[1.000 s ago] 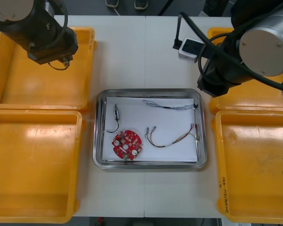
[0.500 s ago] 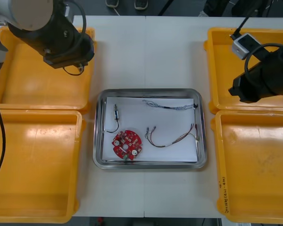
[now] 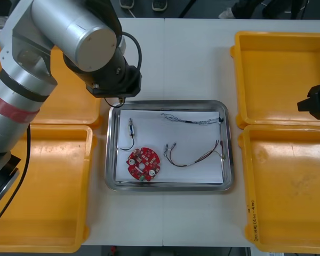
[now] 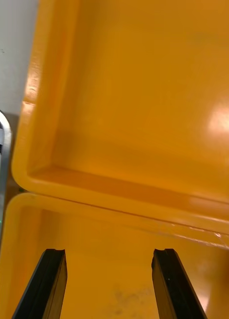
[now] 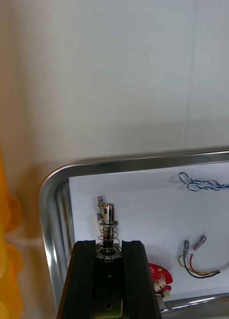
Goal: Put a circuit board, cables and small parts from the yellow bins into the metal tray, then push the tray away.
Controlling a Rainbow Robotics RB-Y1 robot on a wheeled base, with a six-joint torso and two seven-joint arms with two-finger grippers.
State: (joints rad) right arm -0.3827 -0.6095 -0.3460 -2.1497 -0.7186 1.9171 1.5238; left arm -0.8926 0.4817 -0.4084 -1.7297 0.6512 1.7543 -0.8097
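The tray lies at the centre of the front view. It holds the board at its lower left, a black cable above that, a blue-white cable along its top and a red-yellow cable at its right. The left gripper, clenched on a small metal part, hangs over the tray's upper-left corner. The right gripper, fingers spread with nothing between them, hangs at the frame's right edge over the seam between the two right bins.
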